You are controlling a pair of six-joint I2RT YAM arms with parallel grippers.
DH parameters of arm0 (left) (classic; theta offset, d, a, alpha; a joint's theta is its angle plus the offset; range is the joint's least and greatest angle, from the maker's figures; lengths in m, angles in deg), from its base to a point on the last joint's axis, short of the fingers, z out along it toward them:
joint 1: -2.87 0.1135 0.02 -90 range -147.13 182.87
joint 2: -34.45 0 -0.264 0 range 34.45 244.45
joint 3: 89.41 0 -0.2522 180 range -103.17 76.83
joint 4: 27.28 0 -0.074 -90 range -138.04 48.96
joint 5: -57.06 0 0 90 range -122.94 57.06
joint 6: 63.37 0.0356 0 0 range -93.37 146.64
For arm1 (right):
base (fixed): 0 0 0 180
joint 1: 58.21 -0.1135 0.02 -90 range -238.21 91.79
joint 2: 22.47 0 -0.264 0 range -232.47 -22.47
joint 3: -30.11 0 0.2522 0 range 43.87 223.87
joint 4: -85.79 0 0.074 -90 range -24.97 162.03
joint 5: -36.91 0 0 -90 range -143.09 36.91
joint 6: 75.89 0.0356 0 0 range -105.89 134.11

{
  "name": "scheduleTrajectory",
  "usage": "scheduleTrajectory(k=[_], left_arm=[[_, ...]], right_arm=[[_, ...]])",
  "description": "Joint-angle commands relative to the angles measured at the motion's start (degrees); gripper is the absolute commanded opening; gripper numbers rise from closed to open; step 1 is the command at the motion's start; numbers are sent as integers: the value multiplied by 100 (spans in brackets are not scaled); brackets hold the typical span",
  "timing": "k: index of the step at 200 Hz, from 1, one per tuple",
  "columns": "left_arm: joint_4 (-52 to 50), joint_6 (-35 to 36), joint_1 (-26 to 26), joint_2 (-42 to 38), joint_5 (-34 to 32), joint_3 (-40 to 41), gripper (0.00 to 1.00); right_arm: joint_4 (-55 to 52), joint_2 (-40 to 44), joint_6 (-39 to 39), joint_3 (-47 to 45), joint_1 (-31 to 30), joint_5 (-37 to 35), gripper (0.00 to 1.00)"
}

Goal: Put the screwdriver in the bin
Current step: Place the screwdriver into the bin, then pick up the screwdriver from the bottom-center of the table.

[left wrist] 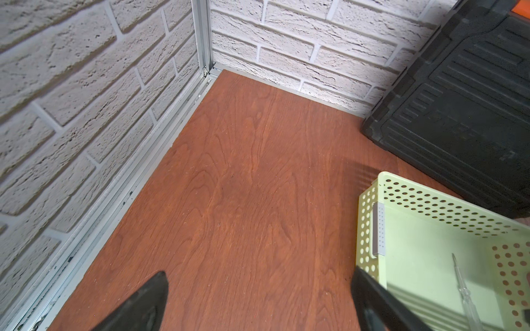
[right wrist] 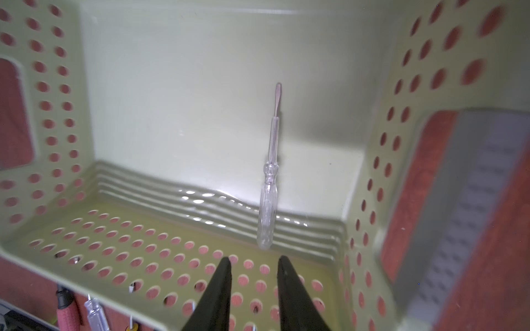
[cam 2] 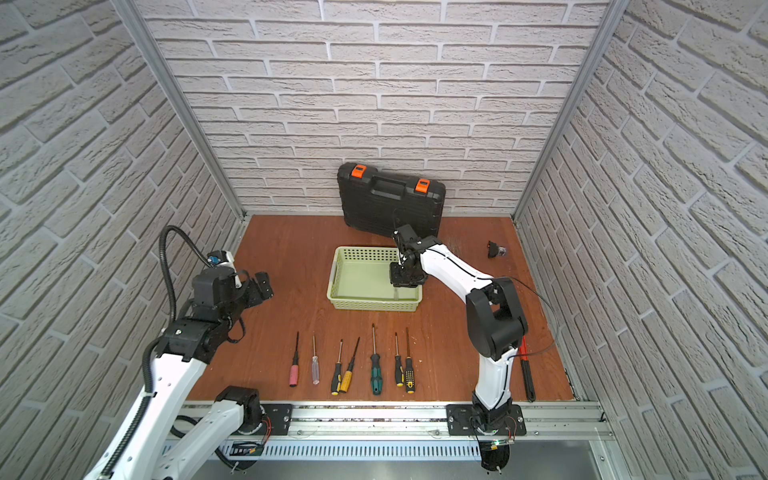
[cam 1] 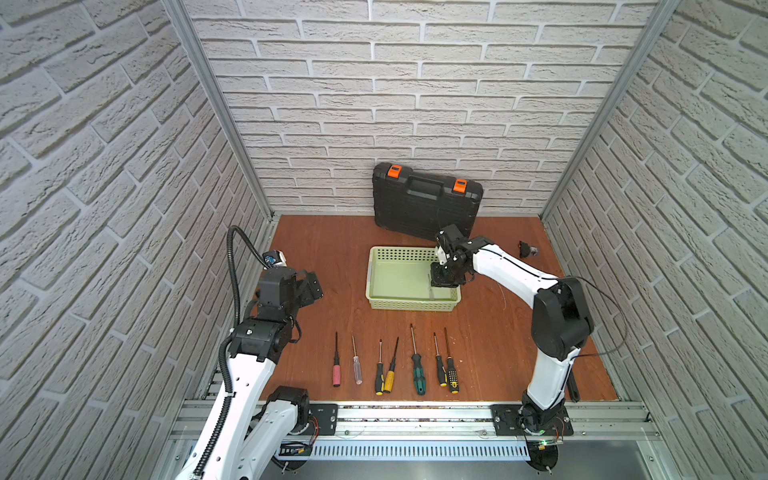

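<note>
Right wrist — screwdriver (right wrist: 266, 212) inside bin (right wrist: 186, 100)

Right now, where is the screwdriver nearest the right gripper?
Both wrist views show the clear screwdriver on the bin floor, right side, handle by the front wall, ahead of the open right gripper.

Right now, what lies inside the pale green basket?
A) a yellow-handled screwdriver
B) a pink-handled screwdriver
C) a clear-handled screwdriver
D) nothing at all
C: a clear-handled screwdriver lies on the floor of the pale green basket, and the right claw has its jaws a little apart and holds nothing.
</note>
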Motion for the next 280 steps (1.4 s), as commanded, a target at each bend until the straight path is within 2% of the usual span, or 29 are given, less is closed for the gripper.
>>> scheduleTrajectory(k=[1,23,41,75,126,150,180,241,280], left_arm=[[-8,-34,24,119,-99,-95,98],[1,-34,29,294,184,-279,98],[-133,-47,42,546,503,-498,98],[-664,-105,42,1161,1121,-873,98],[-1170,-220,33,1574,1333,-1055,98],[-1240,-395,16,1521,1340,-853,97],[-1231,-544,7,1401,1370,-649,97],[-1078,-575,-8,1329,1498,-529,97],[-1018,-577,-12,1194,1484,-427,97]], right_arm=[[-464,886,-77,158,-184,-395,31],[-784,1655,-4,-137,-514,-776,33],[-977,2311,91,-582,-851,-1008,39],[-1406,3396,635,-1322,-1527,-1533,42],[-1311,4154,1744,-2990,-2755,-1797,43],[-1027,4140,2222,-3583,-3263,-1716,44],[-437,3736,2670,-3970,-3749,-1483,46],[31,2779,2839,-3975,-3804,-1631,48],[155,2488,2950,-4045,-3802,-1698,48]])
